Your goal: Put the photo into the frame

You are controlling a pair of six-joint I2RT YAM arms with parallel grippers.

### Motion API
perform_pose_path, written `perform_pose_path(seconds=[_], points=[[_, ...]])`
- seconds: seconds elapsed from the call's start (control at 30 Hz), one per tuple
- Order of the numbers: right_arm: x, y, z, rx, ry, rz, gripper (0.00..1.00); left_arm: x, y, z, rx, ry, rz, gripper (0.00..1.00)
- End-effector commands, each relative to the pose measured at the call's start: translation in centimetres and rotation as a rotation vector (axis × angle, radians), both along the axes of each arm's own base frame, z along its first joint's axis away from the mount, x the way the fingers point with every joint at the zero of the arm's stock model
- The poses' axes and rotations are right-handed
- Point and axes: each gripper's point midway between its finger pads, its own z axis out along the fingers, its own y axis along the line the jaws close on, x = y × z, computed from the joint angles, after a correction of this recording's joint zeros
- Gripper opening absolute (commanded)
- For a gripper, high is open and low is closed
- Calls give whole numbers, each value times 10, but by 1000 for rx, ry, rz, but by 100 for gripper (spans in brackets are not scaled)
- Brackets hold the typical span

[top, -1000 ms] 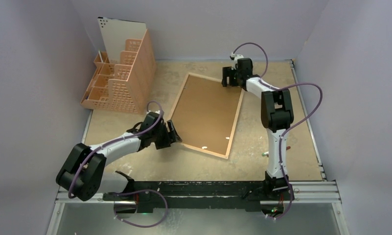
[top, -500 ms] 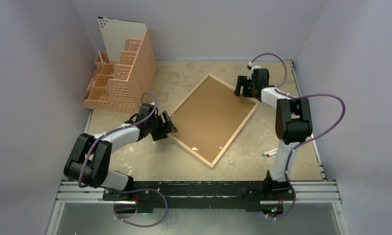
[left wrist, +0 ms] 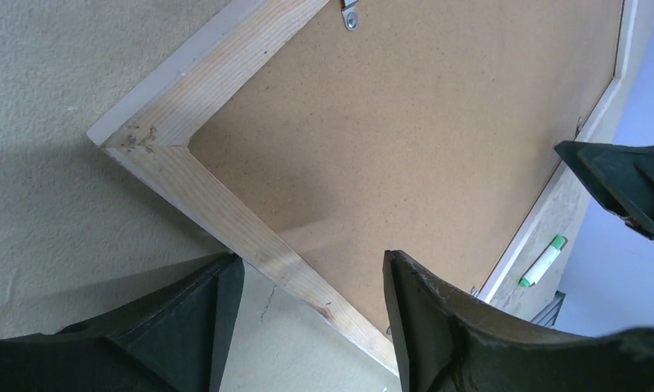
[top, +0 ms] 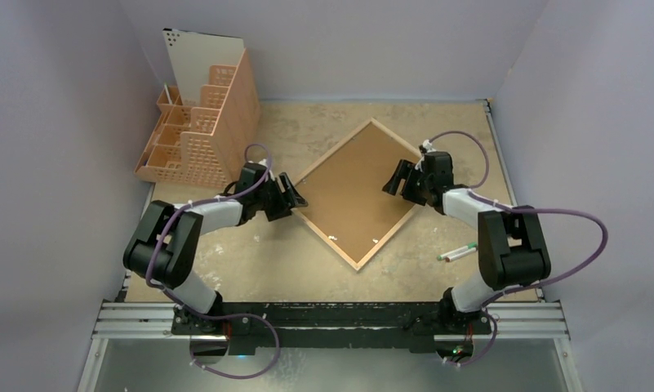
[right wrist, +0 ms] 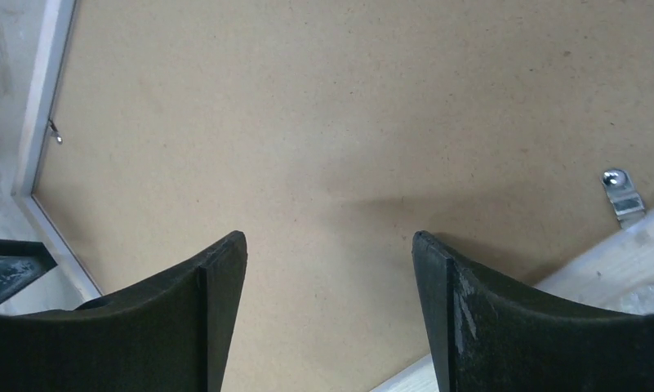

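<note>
The frame lies face down on the table, turned like a diamond, its light wood back rim up. The brown hardboard backing fills it. My left gripper is open at the frame's left corner, and in the left wrist view its fingers straddle the rim. My right gripper is open at the right corner, and in the right wrist view it is over the backing. The photo's printed side is not in view.
An orange plastic organizer stands at the back left with a white sheet upright in it. A green-capped marker and a red-brown-capped one lie right of the frame. Metal clips sit along the rim. Walls close in on three sides.
The frame has turned clockwise on the table into a diamond. My left gripper moved away from me and my right gripper moved toward me, each staying at its corner.
</note>
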Motion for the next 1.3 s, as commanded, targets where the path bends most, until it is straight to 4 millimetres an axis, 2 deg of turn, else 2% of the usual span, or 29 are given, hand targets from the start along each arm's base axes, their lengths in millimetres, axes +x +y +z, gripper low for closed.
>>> perform_pose_path(seconds=[0.0,0.07,0.17,0.3,0.4,0.5,0.63,0.87,1.1,1.27], points=[[7,-13,29,-28,-60,-86,77,21,0,6,33,-64,23,66],[15,-17,44,-42,-97,-101,77,24,3,4,56,-66,32,66],[17,0,61,-1,-148,-26,76,32,8,1,96,-73,50,65],[6,48,70,30,-194,128,76,45,14,-1,148,-96,62,60],[-8,94,65,80,-191,256,74,56,13,-3,167,-103,61,54],[-22,132,63,181,-187,364,68,69,9,-4,183,-111,49,48],[-28,165,61,250,-200,457,58,83,7,-9,216,-108,34,43],[-26,190,27,279,-132,508,47,107,3,-20,257,-106,31,36],[-22,201,16,283,-118,537,43,138,-11,-24,276,-154,-15,31],[-9,202,6,256,-122,521,43,154,-17,-29,297,-178,-40,31]])
